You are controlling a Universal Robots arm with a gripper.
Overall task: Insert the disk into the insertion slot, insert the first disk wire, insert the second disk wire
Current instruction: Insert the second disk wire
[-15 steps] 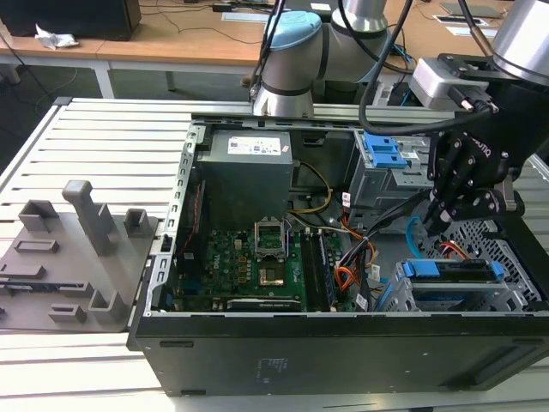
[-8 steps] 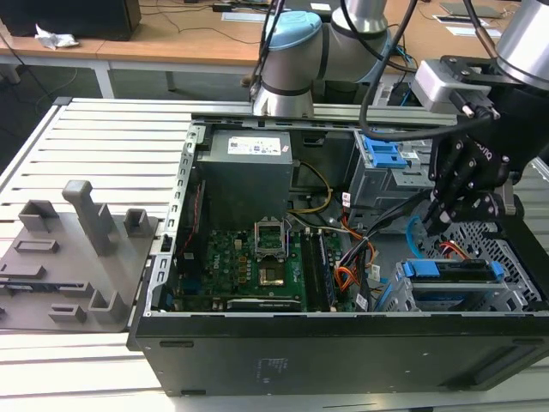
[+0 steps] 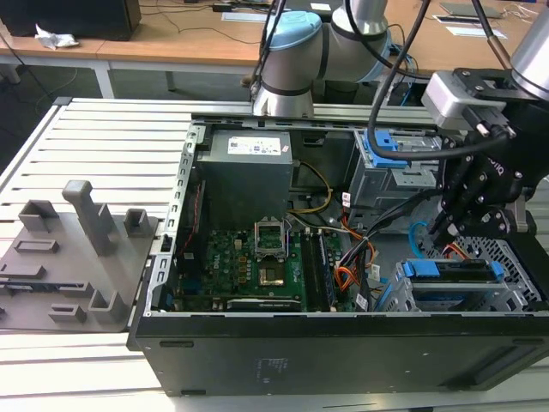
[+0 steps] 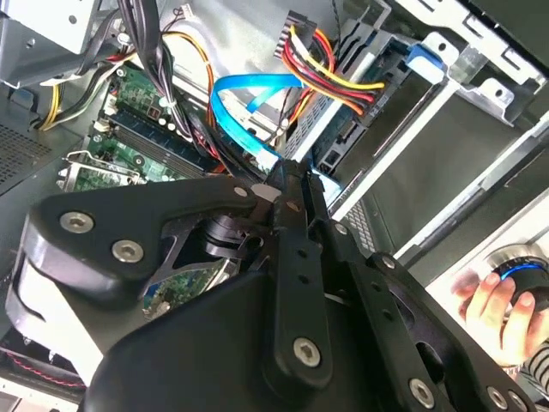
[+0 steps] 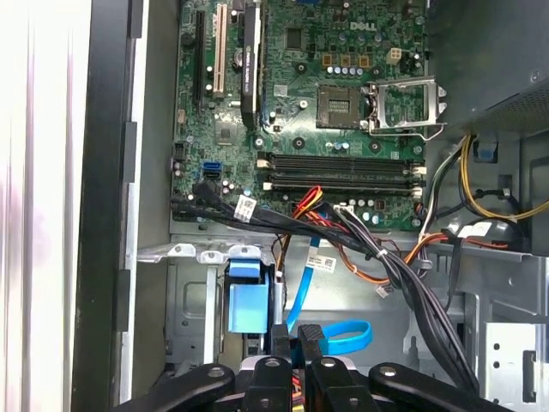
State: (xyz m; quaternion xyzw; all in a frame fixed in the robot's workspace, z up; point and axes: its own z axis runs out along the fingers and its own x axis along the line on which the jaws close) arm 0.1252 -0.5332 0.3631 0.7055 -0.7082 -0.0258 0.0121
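The disk [image 3: 450, 271], in its blue caddy, lies in the grey perforated insertion slot [image 3: 525, 279] at the case's near corner, on the exterior view's right. My black gripper [image 3: 442, 233] hangs just behind the disk's rear end. In both wrist views its fingertips [image 5: 280, 343] stand pressed together at the end of the second disk wire [image 5: 343, 335], the light-blue flat cable [image 4: 244, 116] that loops away over the case floor. My gripper [image 4: 287, 176] looks shut on that cable's end. A red, yellow and black wire bundle [image 4: 334, 81] runs to the disk's rear; its plug is hidden.
The green motherboard [image 3: 249, 262] and grey power supply [image 3: 244, 176] fill the case's left part. A taller grey bay with a blue clip [image 3: 396, 153] stands behind my gripper. A grey fixture plate [image 3: 69, 257] lies outside the case. A person's hand [image 4: 497, 300] rests beyond the case wall.
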